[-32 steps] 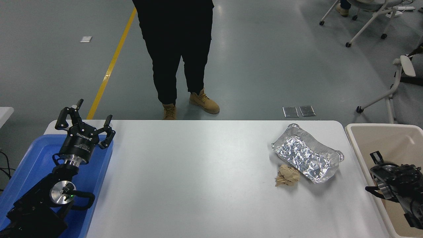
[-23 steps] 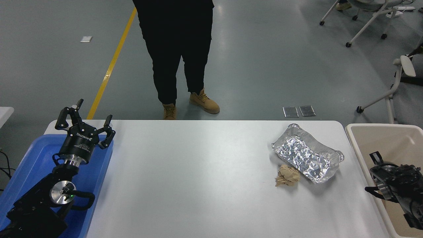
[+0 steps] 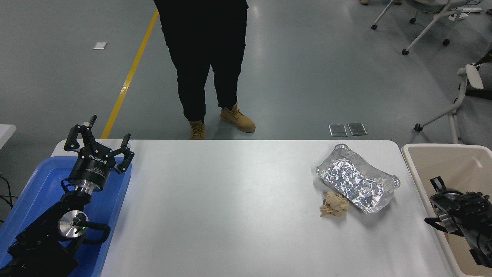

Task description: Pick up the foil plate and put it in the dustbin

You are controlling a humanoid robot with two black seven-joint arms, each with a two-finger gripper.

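foil plate point(image 3: 357, 182): shiny silver, crinkled aluminium, roughly rectangular, rounded corners, raised rim; lies flat on the worktop, tilted diagonally, well to the left of the right gripper and far right of the left gripper; nothing touches it but the worktop.
paper ball point(image 3: 334, 204): small, tan, crumpled; just beside the plate's near long edge, on the side toward the camera.
dustbin point(image 3: 442, 154): beige plastic, rectangular, rounded rim, deep plain inside; stands off the worktop's right end; the right gripper sits over its inside.
worktop point(image 3: 230, 200): white, smooth, matte, rounded corners.
blue tray point(image 3: 38, 181): glossy blue plastic, under and behind the left gripper at the worktop's left end.
change vs earlier frame: no shift seen; plate, paper ball and both arms sit at the same spots as 0.7 s ago.
left gripper point(image 3: 99, 143): black, parked at lower left over the blue tray, pointing away from the camera; fingers spread wide, holding nothing.
right gripper point(image 3: 447, 206): black, comes in from the lower right edge, low over the dustbin, apart from the plate; seen side-on and partly cut off, cannot tell whether its fingers are apart or together.
person point(image 3: 207, 65): black trousers, tan boots, standing at the far side of the worktop.
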